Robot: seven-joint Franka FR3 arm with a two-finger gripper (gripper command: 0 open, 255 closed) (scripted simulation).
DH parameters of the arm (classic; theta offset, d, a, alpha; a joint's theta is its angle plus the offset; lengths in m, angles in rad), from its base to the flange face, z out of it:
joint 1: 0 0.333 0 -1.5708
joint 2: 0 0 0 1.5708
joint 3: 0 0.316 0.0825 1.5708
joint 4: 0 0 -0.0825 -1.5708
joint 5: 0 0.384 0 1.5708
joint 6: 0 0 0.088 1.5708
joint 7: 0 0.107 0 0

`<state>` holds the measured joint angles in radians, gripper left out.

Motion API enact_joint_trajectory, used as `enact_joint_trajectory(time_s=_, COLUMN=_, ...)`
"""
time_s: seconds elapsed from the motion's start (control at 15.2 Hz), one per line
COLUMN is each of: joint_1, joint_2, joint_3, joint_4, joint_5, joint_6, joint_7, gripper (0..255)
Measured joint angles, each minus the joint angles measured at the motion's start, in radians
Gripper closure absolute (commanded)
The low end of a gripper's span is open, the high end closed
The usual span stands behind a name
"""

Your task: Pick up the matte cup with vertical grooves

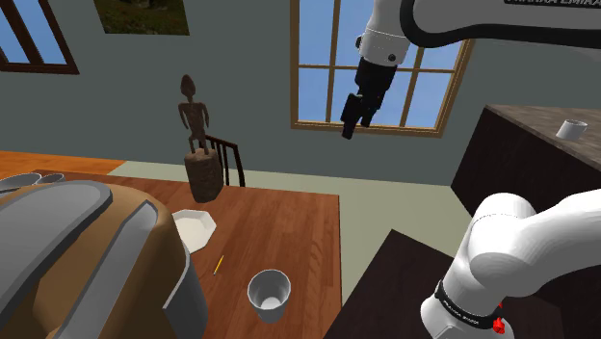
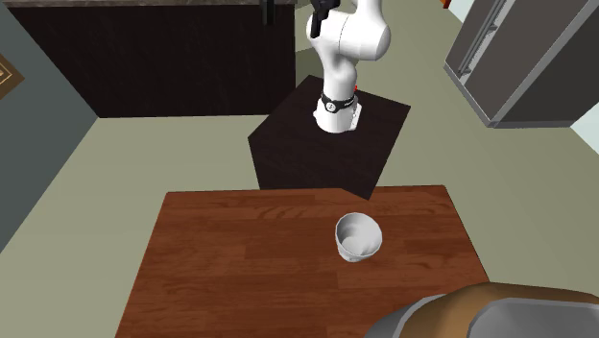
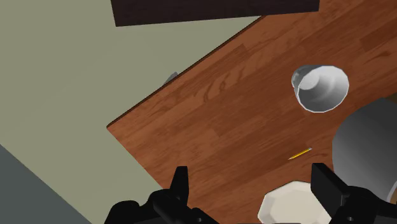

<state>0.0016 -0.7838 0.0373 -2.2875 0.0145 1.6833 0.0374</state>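
Hand (image 1: 349, 130): raised high above the bench (image 1: 289, 221), fingers (image 3: 181, 186) set wide apart, nothing between them.

Cup (image 1: 269, 294): stands upright on the wooden bench, mouth up, well below the hand and well apart from it. In the wrist view the cup (image 3: 320, 87) lies far beyond the fingertips and off their line. A yellow pencil (image 3: 299, 153) and a white plate (image 3: 289, 205) lie left of the cup in the shoulder view.

Cup finish: pale grey-white, matte, empty. Grooves too faint to confirm.
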Motion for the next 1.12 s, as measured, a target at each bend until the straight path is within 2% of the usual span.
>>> enact_joint_trajectory(time_s=0.26, joint_1=0.007, joint_2=0.019, joint_3=0.009, joint_4=-0.044, joint_5=0.015, joint_6=0.051, joint_7=0.01, gripper=0)
enact_joint_trajectory(time_s=0.73, joint_1=0.037, joint_2=0.091, joint_3=0.047, joint_4=-0.206, joint_5=0.071, joint_6=0.252, joint_7=0.042, gripper=0)
enact_joint_trajectory(time_s=1.12, joint_1=0.068, joint_2=0.228, joint_3=0.082, joint_4=-0.282, joint_5=0.123, joint_6=0.44, joint_7=0.063, gripper=0)
